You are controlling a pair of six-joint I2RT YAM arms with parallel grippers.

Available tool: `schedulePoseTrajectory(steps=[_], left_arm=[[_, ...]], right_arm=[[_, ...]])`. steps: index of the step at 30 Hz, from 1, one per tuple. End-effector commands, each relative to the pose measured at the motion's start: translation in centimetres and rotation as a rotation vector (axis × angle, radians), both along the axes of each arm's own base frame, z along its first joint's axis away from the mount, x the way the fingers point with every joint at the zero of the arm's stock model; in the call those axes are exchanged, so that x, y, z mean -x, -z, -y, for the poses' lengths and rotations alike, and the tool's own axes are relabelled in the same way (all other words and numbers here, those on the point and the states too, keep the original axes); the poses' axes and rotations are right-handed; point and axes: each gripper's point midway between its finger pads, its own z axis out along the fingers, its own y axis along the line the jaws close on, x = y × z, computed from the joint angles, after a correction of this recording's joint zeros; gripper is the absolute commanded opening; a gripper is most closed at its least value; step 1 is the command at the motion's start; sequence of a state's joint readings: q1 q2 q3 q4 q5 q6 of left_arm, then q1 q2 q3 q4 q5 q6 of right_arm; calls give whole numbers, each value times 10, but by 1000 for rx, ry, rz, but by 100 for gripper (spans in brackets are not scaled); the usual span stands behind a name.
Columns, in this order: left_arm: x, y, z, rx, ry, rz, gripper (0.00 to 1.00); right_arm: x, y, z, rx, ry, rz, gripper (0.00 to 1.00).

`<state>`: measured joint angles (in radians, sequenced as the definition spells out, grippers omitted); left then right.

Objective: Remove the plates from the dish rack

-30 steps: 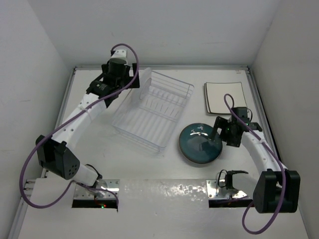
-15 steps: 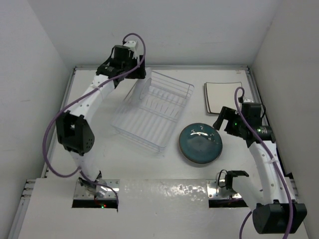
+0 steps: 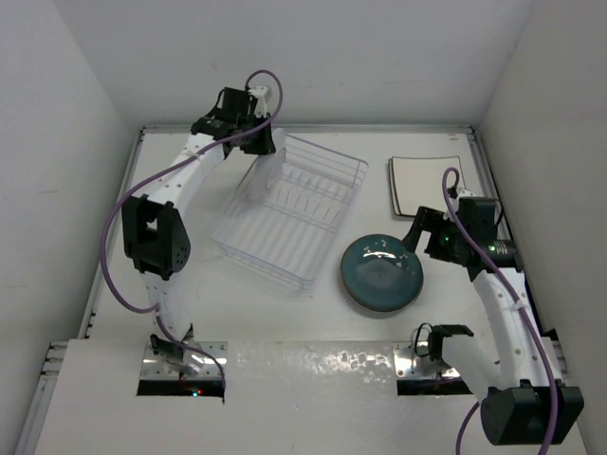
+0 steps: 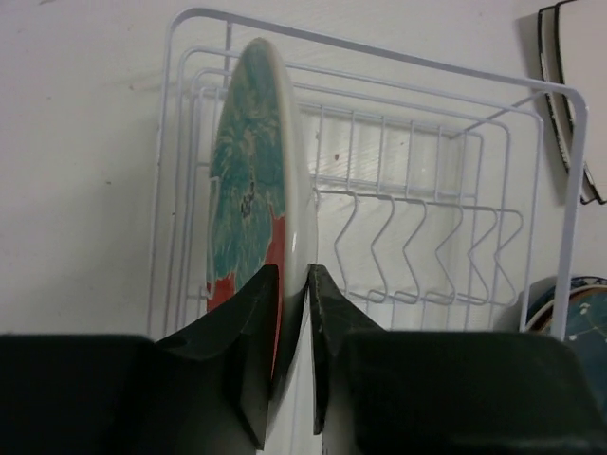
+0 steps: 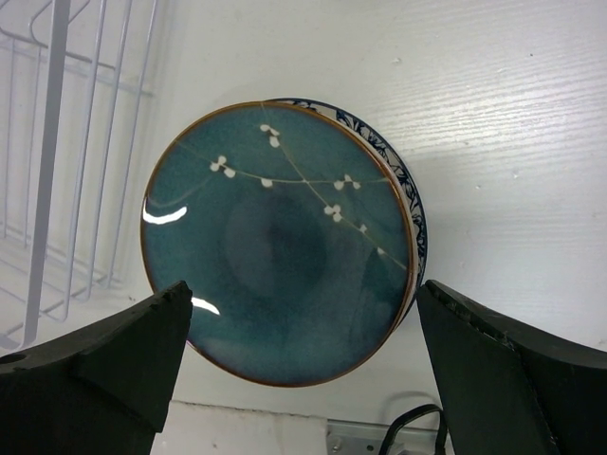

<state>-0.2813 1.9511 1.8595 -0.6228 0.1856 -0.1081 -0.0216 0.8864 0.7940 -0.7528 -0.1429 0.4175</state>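
Note:
A round red-and-teal floral plate stands on edge at the left end of the white wire dish rack. My left gripper is shut on its upper rim, one finger on each face. From above, that gripper is at the rack's far left corner. A dark teal plate lies flat on the table, stacked on a white plate with blue pattern. My right gripper hangs open above them, holding nothing. Square cream plates lie at the back right.
The rack's other slots hold nothing. The back wall is close behind the left gripper. The stacked teal plate sits just right of the rack's near corner. The right gripper sits between that stack and the square plates.
The left gripper has closed onto the floral plate's rim after reaching farther over the rack's back corner. The right arm drew back and up from the teal plate, then held still.

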Motion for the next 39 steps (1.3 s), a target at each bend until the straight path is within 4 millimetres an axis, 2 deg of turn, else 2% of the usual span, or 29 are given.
schedulePoseTrajectory(steps=[1,2,4,7,8,10,11,15,17,19,21,23,24,25,26,27,28,29,30,31,32,33,34,36,37,38,39], left_arm=[[-8,-26,-1,17,17,54,4],[-7,-28,-1,17,19,52,1],[-8,-34,-1,15,14,61,0],[-11,-59,-3,7,19,110,0],[-12,-77,-4,7,17,143,0],[-13,-96,-7,-2,13,184,0],[-13,-114,-8,3,12,218,0],[-6,-160,-7,19,38,316,0],[2,-187,-9,30,50,388,0],[17,-214,0,75,109,454,0],[28,-228,7,112,160,492,0],[44,-243,19,103,230,572,0],[56,-258,19,52,229,641,0],[69,-254,50,31,281,680,0],[77,-256,61,-12,271,726,0],[88,-275,48,-148,186,833,0],[108,-264,87,-170,230,890,0],[127,-267,95,-268,200,964,0],[127,-273,81,-326,161,982,0],[143,-270,99,-341,178,1015,0],[148,-269,94,-398,131,1018,0],[154,-258,95,-494,170,1034,0],[172,-263,110,-492,188,1085,0],[189,-266,101,-619,158,1153,0],[208,-251,117,-631,186,1194,0],[214,-243,112,-692,157,1191,0],[230,-221,121,-827,231,1224,0]], right_arm=[[-4,-2,-4,-7,-27,30,99],[-4,-3,-4,-8,-26,32,99],[-3,-3,-4,-8,-26,32,99],[-5,-7,-6,-15,-31,43,99],[-5,-9,-6,-18,-34,47,99],[-5,-10,-9,-30,-43,48,99],[-6,-10,-9,-32,-43,49,99],[-6,-13,-13,-53,-48,52,99],[-8,-17,-14,-66,-35,56,99],[-9,-24,-13,-73,-14,74,99],[-12,-31,-10,-78,30,90,99],[-17,-46,-8,-103,82,128,99],[-21,-60,-11,-124,87,162,99],[-24,-68,-13,-146,93,181,99],[-27,-79,-16,-181,104,201,99],[-29,-89,-21,-211,92,212,99],[-33,-110,-23,-228,90,253,99],[-35,-130,-25,-254,90,282,99],[-35,-139,-25,-265,96,298,99],[-34,-150,-25,-271,102,321,99],[-33,-159,-23,-275,109,344,99],[-30,-178,-20,-266,120,396,99],[-27,-184,-16,-255,137,405,99],[-23,-204,-14,-249,143,463,99],[-22,-207,-14,-248,146,467,99],[-22,-210,-15,-256,143,469,99],[-24,-212,-17,-262,131,468,99]])
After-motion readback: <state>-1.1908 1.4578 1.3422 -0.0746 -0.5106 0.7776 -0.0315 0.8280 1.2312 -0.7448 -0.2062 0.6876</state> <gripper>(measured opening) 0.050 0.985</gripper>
